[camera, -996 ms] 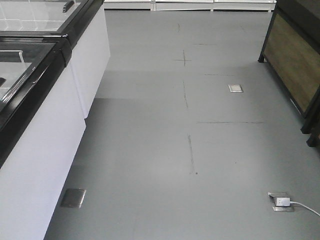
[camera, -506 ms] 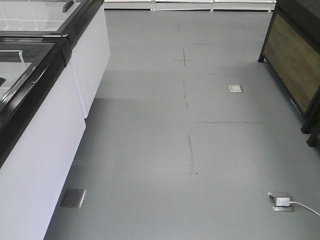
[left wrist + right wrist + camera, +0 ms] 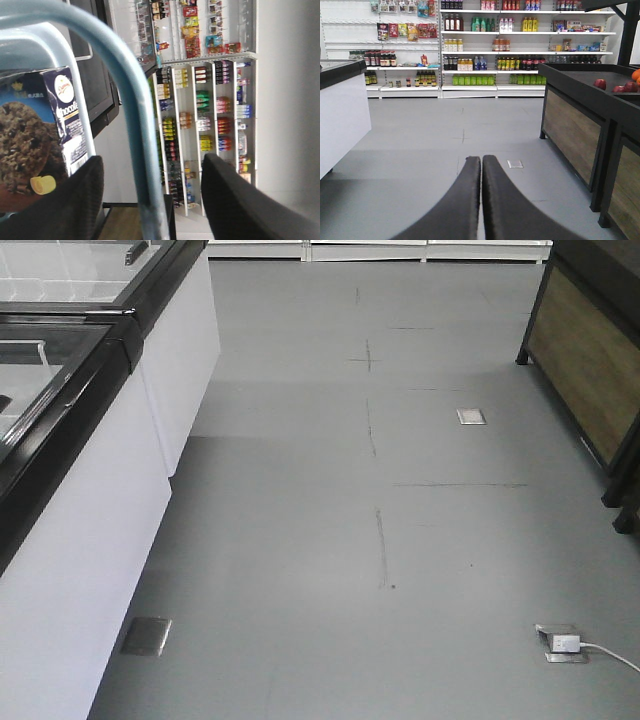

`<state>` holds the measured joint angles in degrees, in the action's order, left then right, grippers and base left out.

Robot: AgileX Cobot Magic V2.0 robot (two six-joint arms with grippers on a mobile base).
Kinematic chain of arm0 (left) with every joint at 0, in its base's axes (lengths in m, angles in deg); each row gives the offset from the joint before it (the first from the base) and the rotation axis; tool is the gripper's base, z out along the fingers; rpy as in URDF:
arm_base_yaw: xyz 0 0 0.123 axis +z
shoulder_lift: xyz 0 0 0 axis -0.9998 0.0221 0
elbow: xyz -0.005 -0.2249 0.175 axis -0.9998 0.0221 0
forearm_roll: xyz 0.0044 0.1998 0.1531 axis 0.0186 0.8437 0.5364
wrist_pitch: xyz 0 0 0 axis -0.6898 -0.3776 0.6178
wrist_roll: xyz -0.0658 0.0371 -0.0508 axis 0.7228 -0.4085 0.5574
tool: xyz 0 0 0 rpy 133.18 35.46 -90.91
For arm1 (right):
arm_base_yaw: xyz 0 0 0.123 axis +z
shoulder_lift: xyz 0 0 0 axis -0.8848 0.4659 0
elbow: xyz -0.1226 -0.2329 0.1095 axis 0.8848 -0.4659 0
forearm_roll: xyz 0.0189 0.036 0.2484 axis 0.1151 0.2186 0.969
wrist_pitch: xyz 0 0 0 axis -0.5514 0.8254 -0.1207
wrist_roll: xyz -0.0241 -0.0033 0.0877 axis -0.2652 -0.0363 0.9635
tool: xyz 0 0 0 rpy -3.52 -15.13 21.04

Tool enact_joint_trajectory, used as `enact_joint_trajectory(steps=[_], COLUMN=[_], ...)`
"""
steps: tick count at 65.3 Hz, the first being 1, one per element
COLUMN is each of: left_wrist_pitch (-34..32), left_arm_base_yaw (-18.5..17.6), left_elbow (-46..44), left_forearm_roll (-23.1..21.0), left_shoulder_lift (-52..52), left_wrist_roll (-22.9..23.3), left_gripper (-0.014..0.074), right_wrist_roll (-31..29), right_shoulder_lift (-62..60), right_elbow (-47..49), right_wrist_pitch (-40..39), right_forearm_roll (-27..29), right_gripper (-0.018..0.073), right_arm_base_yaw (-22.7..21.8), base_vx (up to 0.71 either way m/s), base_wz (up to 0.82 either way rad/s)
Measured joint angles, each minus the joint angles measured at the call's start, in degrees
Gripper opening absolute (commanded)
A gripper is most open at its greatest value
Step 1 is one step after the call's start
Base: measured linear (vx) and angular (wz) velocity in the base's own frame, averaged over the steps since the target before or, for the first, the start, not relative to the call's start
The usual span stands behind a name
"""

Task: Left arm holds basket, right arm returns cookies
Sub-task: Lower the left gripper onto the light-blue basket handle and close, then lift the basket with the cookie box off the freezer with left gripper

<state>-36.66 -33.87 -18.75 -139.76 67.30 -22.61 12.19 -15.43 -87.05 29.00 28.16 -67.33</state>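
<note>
Light blue basket [image 3: 131, 100], dark navy cookies box [image 3: 59, 125] lettered white, plain grey floor [image 3: 300, 540]

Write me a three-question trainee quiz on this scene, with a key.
1. True or false: the right gripper is shut with nothing between its fingers.
2. What passes between the spread fingers of the left gripper? A. the light blue basket handle; B. a power cable; C. a bottle.
3. Fill in: the navy cookie box shows only in the ___ wrist view.
Key: 1 true; 2 A; 3 left.
</note>
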Motion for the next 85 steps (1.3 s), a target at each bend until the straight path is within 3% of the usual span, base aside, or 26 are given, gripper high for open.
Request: enact_joint_trajectory(steps=[10, 22, 38, 50, 66, 75, 85], left_wrist_pitch=[1.5, 1.89, 5.29, 6.19, 6.44, 6.25, 6.37], left_arm_base_yaw=[0.0, 0.0, -0.32, -3.42, -11.2, -18.69, -28.55], left_elbow=[0.0, 0.0, 0.0, -2.7, -18.68, -26.49, -28.28], left_forearm_roll=[-2.42, -2.94, -4.18, -2.63, -0.42, -0.97, -1.7], left_shoulder_lift=[1.78, 1.82, 1.64, 1.7, 1.88, 1.83, 1.83], left_wrist_roll=[-1.62, -3.61, -4.72, -5.73, -5.85, -5.47, -4.08], left_gripper=[0.0315, -0.0006, -0.0008, -0.0008, -0.0008, -0.0008, -0.0008], right_wrist_roll=[0.0, 0.0, 0.0, 0.0, 0.0, 0.0, 0.0], right_shoulder_lift=[0.0, 0.0, 0.0, 0.0, 0.0, 0.0, 0.0], right_elbow=[0.0, 0.0, 0.0, 0.0, 0.0, 0.0, 0.0], right_wrist_pitch=[0.0, 0.0, 0.0, 0.0, 0.0, 0.0, 0.0], right_forearm_roll=[0.0, 0.0, 0.0, 0.0, 0.0, 0.0, 0.0], right_gripper=[-0.0008, -0.0008, -0.0008, -0.0008, -0.0008, -0.0008, -0.0008], right_arm_base_yaw=[0.0, 0.0, 0.0, 0.0, 0.0, 0.0, 0.0], base_vx=[0.0, 0.0, 0.0, 0.0, 0.0, 0.0, 0.0], base_wz=[0.0, 0.0, 0.0, 0.0, 0.0, 0.0, 0.0])
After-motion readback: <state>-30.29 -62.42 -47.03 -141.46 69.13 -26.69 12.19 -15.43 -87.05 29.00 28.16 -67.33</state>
